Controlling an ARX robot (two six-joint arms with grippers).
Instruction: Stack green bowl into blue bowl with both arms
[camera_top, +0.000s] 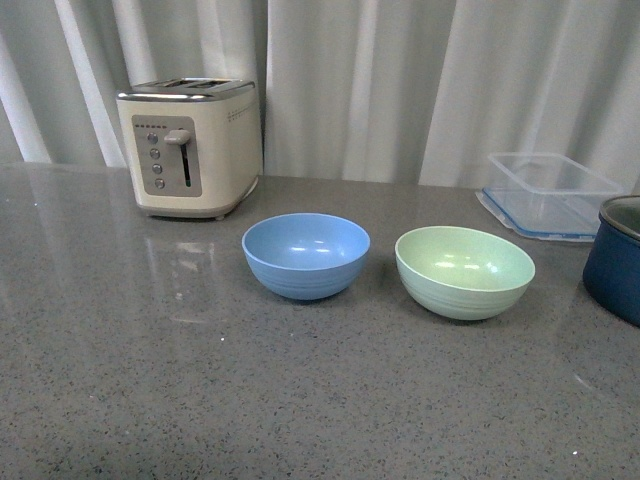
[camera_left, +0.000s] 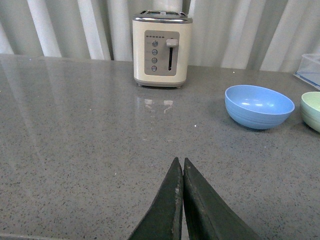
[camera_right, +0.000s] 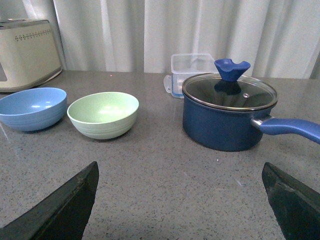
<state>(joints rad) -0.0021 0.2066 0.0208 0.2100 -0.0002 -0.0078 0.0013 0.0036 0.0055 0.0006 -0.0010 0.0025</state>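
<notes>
Kitchen-type setup: toaster (camera_top: 190, 147), navy pot (camera_right: 227, 117) w/ glass lid, grey speckled surface (camera_top: 300, 400), white curtain (camera_top: 400, 80) behind

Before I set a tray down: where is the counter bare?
The front counter, nearer than the blue bowl and green bowl, is bare, as is the stretch left of the toaster. Crowded at right: container, pot.

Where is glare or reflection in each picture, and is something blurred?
Front view: soft, even light; the toaster mirrors faintly on the glossy counter, small highlights inside the green bowl. Left wrist view: the same reflection; the shut left tool looks dark. Right wrist view: the glass lid reflects its knob; nothing clearly blurred.
</notes>
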